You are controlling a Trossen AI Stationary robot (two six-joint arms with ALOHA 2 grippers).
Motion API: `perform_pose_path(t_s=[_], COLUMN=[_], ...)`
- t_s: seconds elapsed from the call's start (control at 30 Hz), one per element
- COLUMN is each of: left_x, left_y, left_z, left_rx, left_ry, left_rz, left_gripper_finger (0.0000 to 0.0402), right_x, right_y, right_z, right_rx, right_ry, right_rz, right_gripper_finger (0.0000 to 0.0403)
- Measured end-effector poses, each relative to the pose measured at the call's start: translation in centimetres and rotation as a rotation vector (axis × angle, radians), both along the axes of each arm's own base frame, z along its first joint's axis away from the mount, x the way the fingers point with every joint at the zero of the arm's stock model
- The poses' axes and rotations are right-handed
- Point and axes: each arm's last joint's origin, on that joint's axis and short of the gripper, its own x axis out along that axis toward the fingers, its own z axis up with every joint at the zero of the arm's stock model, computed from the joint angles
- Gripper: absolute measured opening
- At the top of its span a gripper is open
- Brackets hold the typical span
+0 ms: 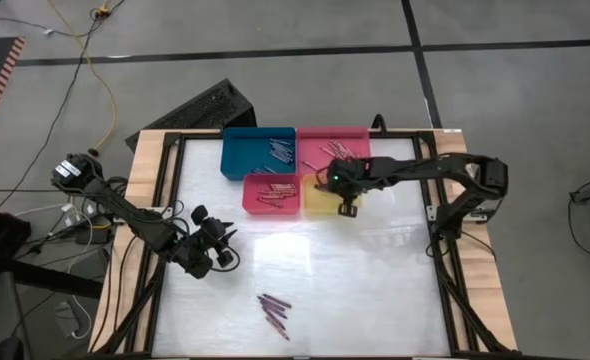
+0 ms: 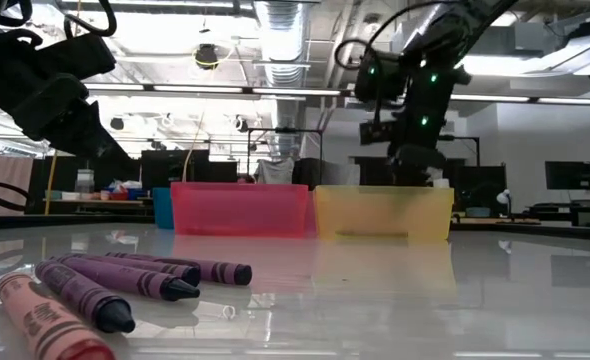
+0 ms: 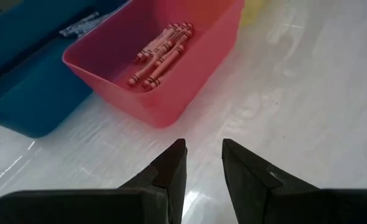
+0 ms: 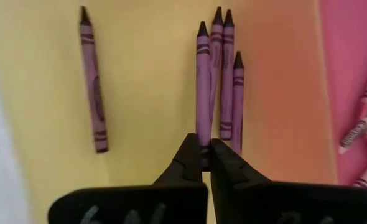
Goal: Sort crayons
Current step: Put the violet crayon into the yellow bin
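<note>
- Left gripper [image 1: 213,250]: fingers apart, empty, hovering over the tabletop [image 1: 375,290] near the loose crayons [image 1: 274,309], evidently awaiting a pick.
- Right gripper [image 1: 349,208]: fingers pinched on a purple crayon [image 4: 203,87], low in the yellow tray [image 1: 320,203] among matching purples; release appears due.

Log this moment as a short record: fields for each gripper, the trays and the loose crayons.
right gripper: over the yellow tray, shut on a purple crayon
left gripper: above bare table, open, holding nothing
yellow tray contents: purple crayons, four besides the held one
red tray: red crayons inside
blue tray: crayons inside
pink tray: crayons inside
unsorted crayons: small pile near the table's front edge, mostly purple
</note>
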Motion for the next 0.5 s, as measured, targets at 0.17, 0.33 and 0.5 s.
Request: perform_pose_path(t_s=[0.17, 0.33, 0.5], left_x=[0.0, -0.1, -0.1], left_y=[0.0, 0.0, 0.0], left_z=[0.0, -0.1, -0.1], left_rx=[-0.001, -0.009, -0.006], left_ry=[0.002, 0.018, 0.021], left_rz=[-0.001, -0.012, -0.012], left_gripper_finger=[0.0094, 0.0094, 0.0094], right_x=[0.7, 1.3, 1.3], right_y=[-1.0, -1.2, -1.4], right_z=[-2.0, -4.1, -4.5], right_rx=[0.027, 0.034, 0.031], right_ry=[0.036, 0.108, 0.129], right_rz=[-0.019, -0.006, -0.022], right_gripper_finger=[0.0012, 0.0015, 0.0044])
